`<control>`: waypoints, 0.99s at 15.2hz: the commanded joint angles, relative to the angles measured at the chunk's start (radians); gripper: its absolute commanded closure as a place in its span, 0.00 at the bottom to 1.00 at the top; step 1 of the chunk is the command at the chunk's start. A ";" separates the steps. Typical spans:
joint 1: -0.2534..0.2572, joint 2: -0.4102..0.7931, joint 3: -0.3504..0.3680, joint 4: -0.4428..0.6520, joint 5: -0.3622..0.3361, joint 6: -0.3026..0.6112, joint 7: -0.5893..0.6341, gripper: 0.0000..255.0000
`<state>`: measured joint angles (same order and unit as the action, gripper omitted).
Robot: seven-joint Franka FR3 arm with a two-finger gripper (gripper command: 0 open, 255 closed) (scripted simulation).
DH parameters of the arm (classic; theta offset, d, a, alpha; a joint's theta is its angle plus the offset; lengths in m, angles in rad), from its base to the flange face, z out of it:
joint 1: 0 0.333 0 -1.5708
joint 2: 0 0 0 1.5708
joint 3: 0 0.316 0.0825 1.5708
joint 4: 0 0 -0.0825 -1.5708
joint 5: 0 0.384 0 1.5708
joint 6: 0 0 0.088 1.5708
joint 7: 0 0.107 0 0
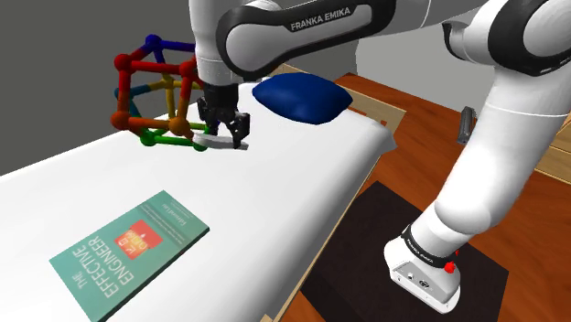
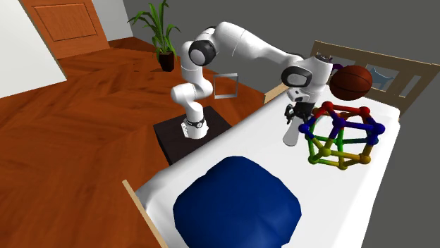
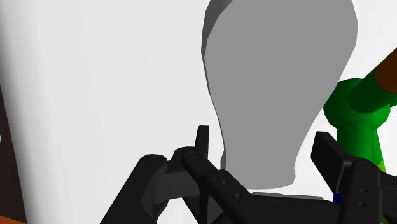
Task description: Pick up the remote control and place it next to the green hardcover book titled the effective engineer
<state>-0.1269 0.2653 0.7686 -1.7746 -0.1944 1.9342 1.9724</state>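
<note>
Shoulder view, left to right: a green book [image 1: 128, 252] titled "The Effective Engineer" lay flat at lower left on the white bed [image 1: 274, 210]. At upper left stood a coloured ball-and-rod frame [image 1: 151, 91]. Just beside it, the black gripper [image 1: 226, 131] hung over the pale grey remote control [image 1: 216, 143], well apart from the book. A blue pillow [image 1: 302, 99] sat at upper centre. Wrist view: the fingers [image 3: 202, 137] stood parted, astride the remote without touching it.

Matt grey remote [image 3: 280, 89]; wooden floor [image 2: 70, 141]
</note>
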 commanded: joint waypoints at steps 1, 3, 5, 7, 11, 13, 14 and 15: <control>0.059 0.089 -0.008 0.107 -0.062 -0.034 0.055 1.00; 0.108 0.152 -0.021 0.174 -0.100 -0.052 0.087 1.00; 0.108 0.159 -0.025 0.156 -0.106 -0.029 0.091 1.00; 0.109 0.167 -0.029 0.138 -0.113 -0.006 0.096 1.00; 0.111 0.184 -0.036 0.107 -0.128 0.039 0.106 1.00; 0.113 0.195 -0.041 0.093 -0.137 0.060 0.112 1.00; 0.114 0.200 -0.043 0.086 -0.141 0.071 0.114 1.00; 0.115 0.205 -0.046 0.080 -0.146 0.082 0.117 1.00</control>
<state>-0.0104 0.4615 0.7301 -1.6880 -0.3352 2.0058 2.0865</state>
